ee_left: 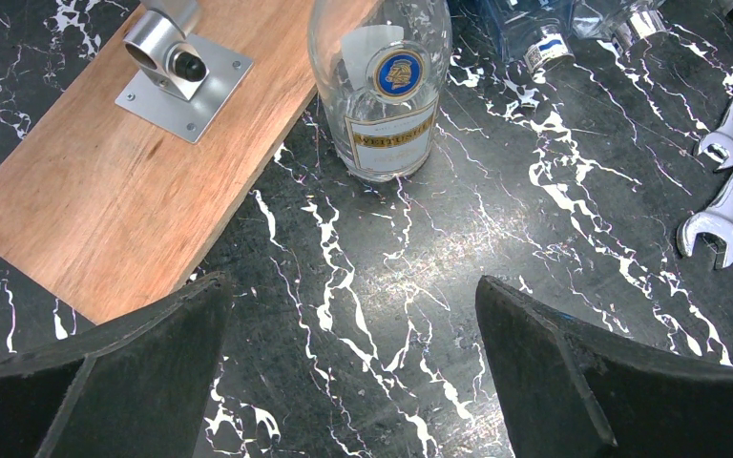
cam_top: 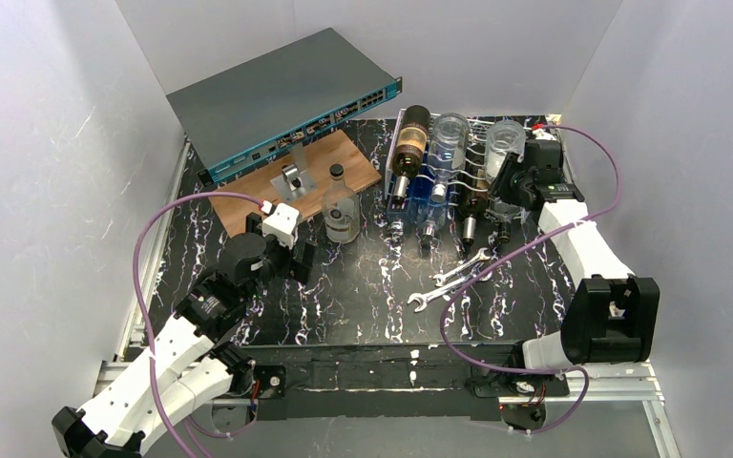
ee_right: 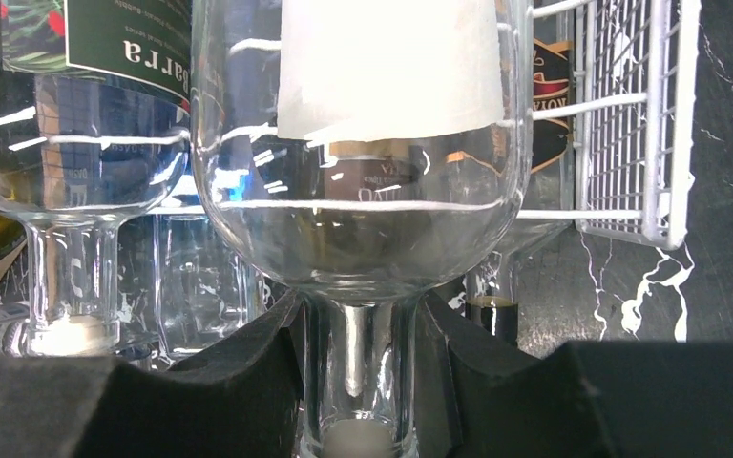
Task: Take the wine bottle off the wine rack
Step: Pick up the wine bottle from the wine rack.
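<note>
At two o'clock, the right gripper (ee_right: 360, 382) squeezes the clear bottle (ee_right: 358, 210) by its neck, ready to pull it off the rack (ee_right: 630, 124); the left gripper (ee_left: 353, 334) gapes wide, empty.

The clear glass bottle (ee_right: 358, 219) is cropped at twelve o'clock in the right wrist view, and its mouth runs off at six o'clock between black finger pads (ee_right: 248, 382).

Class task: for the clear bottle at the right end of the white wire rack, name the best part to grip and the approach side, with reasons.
Grip the neck, coming from the near end of the rack. The clear bottle lies with its wide body cradled in wire, its slim neck jutting free there. The right tool is shut on it.
</note>
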Robot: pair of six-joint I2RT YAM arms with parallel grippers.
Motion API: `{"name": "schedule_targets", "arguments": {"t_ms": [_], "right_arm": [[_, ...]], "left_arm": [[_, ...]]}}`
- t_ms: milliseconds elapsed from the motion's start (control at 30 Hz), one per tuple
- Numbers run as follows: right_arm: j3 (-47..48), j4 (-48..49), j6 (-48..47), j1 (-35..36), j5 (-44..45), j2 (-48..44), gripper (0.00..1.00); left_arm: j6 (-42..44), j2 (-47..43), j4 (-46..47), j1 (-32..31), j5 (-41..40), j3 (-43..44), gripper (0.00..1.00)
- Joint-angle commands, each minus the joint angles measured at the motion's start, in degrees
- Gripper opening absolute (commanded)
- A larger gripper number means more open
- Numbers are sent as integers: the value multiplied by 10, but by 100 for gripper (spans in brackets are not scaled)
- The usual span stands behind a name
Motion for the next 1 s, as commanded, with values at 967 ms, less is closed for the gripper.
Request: {"name": "schedule_targets", "arguments": {"t_ms": [967], "right_arm": [[57, -2, -55, -11, -62, -149, 1]], "left_arm": [[23, -7, -1, 3, 95, 2, 98]]}}
